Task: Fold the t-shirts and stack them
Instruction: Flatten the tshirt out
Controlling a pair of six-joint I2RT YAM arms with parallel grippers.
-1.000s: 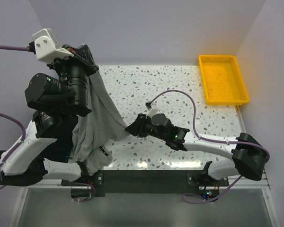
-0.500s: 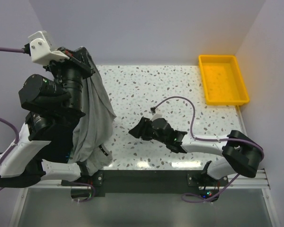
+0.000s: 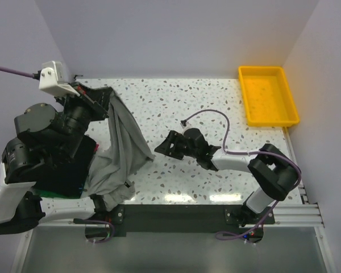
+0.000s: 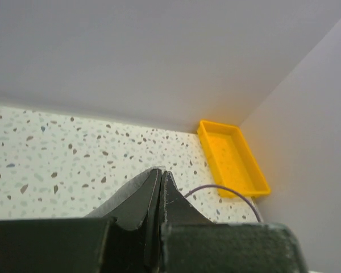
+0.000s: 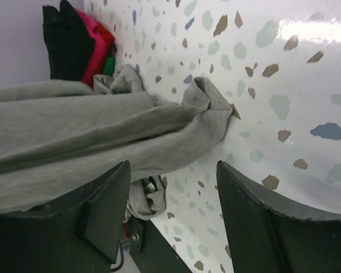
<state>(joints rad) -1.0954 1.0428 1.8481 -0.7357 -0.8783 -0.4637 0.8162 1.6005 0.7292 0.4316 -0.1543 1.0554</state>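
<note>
Top external view: the left gripper (image 3: 104, 98), clamped tight, holds the grey t-shirt (image 3: 122, 142) up by one edge, across the tabletop (image 3: 182, 102) and well apart from the yellow tray (image 3: 267, 94). The cloth drapes down and its lower end bunches on the surface. The right gripper (image 3: 162, 149), fingers spread and holding nothing, sits between shirt and tray, just beside the hanging cloth. Folded shirts (image 5: 74, 45) in black, red and green lie on the grey one's far side from the tray, mostly hidden under the left arm. In the left wrist view the pinched cloth is hard to make out.
</note>
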